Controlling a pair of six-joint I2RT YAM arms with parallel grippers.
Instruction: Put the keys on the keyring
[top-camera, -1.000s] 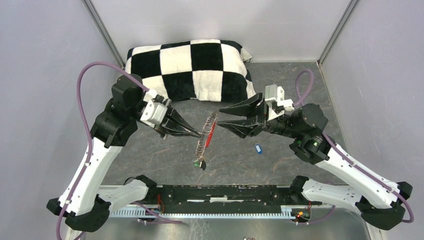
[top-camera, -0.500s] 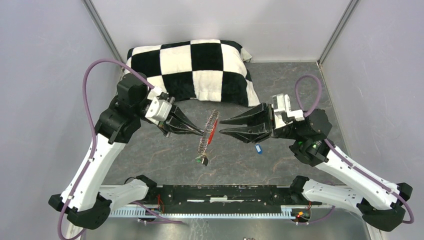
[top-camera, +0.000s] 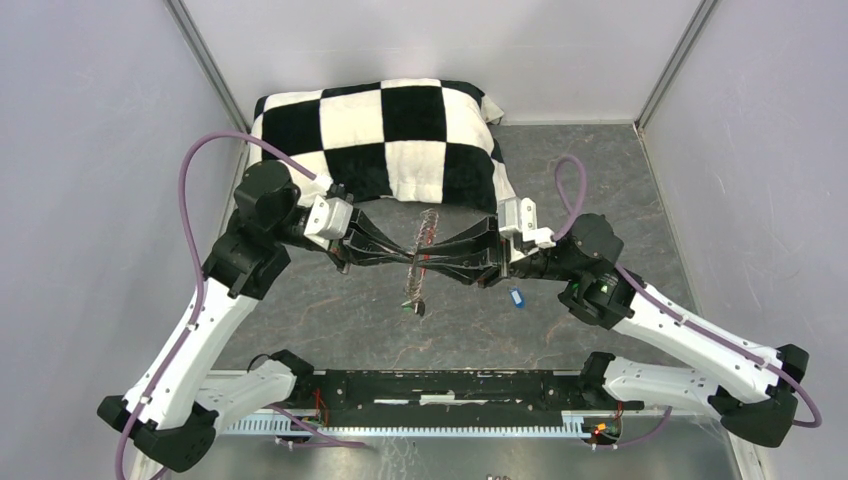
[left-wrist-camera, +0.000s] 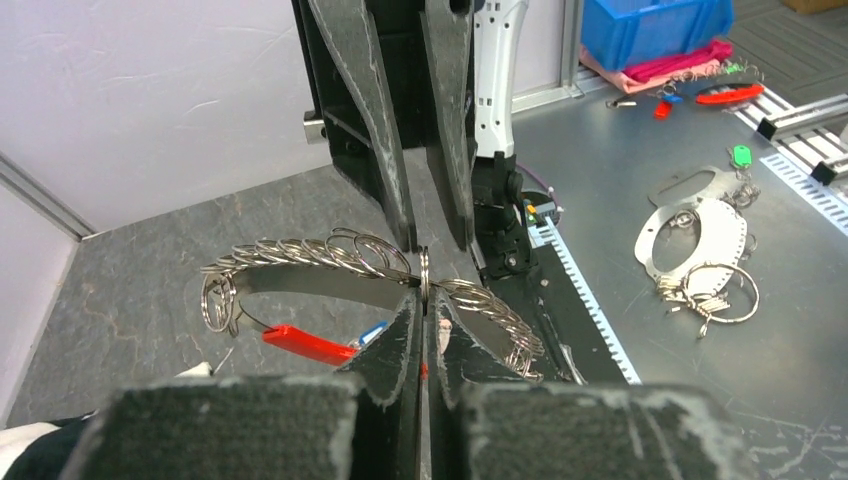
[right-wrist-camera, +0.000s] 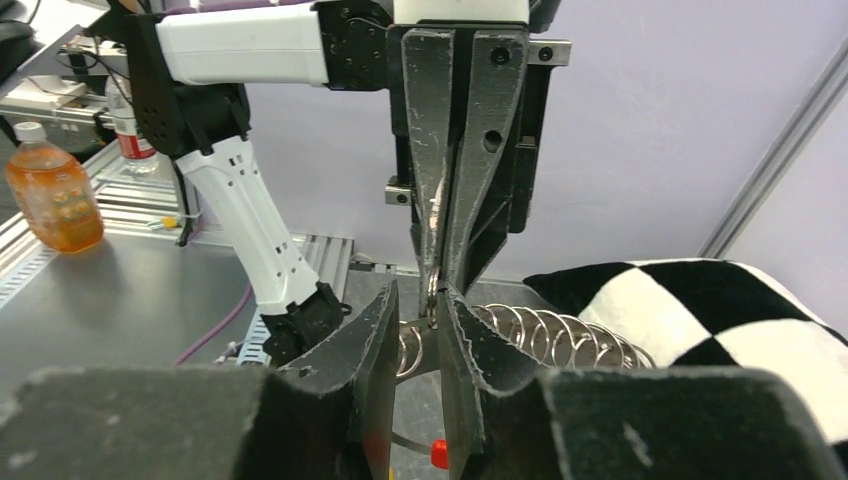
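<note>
The checkered cushion (top-camera: 385, 135) lies at the far side of the dark surface (top-camera: 560, 330). At centre, the left gripper (top-camera: 408, 254) is clamped on one loop of the keyring (top-camera: 428, 225). The right gripper (top-camera: 433, 258) meets it tip to tip, jaws slightly apart astride that loop. A red key (left-wrist-camera: 305, 343) sits just under the keyring, and a blue key (top-camera: 516, 297) lies on the surface to its right.

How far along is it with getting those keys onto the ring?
Partly done, it seems: a red tag and a green tag already appear to hang from the keyring. In hand: the left claw pinches one loop of it, while the right claw straddles the same loop, jaws apart. Left: the blue key lies loose on the table; a yellow one seems to lie on the metal frame.
</note>
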